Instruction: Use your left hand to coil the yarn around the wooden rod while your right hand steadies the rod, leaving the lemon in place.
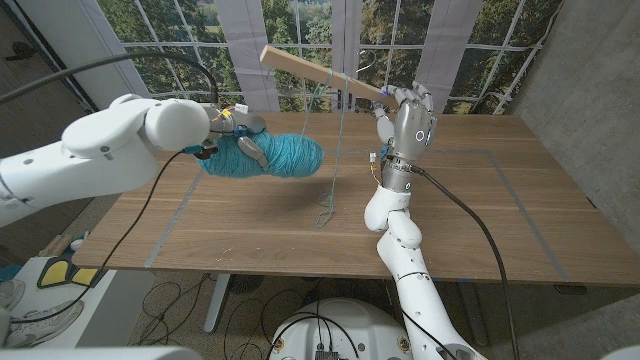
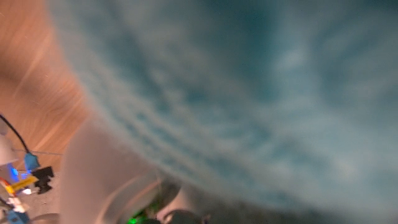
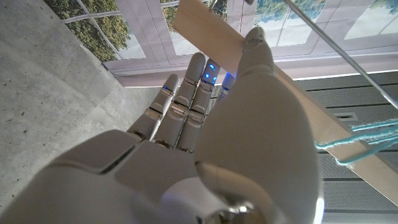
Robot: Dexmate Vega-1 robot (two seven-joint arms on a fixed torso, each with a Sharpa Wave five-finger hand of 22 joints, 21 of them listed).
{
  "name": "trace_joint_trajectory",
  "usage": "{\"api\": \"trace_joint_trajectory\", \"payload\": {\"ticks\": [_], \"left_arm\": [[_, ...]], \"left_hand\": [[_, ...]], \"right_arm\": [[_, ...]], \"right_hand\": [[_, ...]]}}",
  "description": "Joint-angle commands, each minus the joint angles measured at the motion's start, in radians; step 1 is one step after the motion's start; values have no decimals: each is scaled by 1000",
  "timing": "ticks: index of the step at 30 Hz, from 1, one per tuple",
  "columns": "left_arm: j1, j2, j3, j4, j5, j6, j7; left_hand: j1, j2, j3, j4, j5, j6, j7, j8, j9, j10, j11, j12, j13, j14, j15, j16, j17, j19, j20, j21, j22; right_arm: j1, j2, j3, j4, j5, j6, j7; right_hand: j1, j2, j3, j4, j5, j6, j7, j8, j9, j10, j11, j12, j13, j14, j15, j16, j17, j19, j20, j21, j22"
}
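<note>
A: Item one, wooden rod [image 1: 320, 73]?
B: A flat pale stick, raised above the far middle of the table [image 1: 480, 200], tilted, its left end higher. Its right end sits in the right hand [image 1: 405, 112].
A: Fingers of that hand?
B: Closed around the rod; in the right wrist view the thumb [image 3: 261, 93] lies across the wood and the other fingers [image 3: 186, 93] reach up behind it.
A: Item two, yarn?
B: A teal skein [image 1: 270, 156], held off the table at left of centre. One strand [image 1: 338, 150] runs from the rod down to a small loose tangle on the tabletop.
A: Left hand [image 1: 240, 135]?
B: Gripping the skein's left end, fingers wrapped into the wool. The left wrist view is blurred teal fibre close up.
</note>
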Motion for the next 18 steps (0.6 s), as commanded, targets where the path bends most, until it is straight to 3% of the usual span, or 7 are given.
{"api": "trace_joint_trajectory", "payload": {"ticks": [1,14,18], "left_arm": [[-3,-65,54,-61,136,-69,-124],[-21,-140,37,-184,264,-116,-244],[22,-126,-54,-232,226,-104,-211]], "left_hand": [[23,97,263,256,3,101,-92,7,3,42,-85,19,623,261,-195,176,253,5,-120,19,62],[24,99,263,255,2,100,-92,6,4,41,-84,19,622,261,-196,175,248,4,-120,19,59],[24,100,264,255,2,100,-91,6,4,41,-84,19,622,261,-197,175,249,4,-120,19,58]], "right_arm": [[96,-75,-85,62,70,-265,0],[166,-155,-141,146,203,-434,0],[178,-173,-146,161,241,-474,0]], "right_hand": [[122,131,-2,1,7,71,-46,2,2,102,-95,2,221,11,-114,-2,5,-4,-113,8,1],[128,132,-6,2,8,73,-46,0,3,104,-96,-1,223,15,-115,-8,13,-7,-112,13,0],[129,132,-7,2,8,74,-46,-1,3,105,-94,-2,222,15,-115,-10,13,-8,-112,14,0]]}}
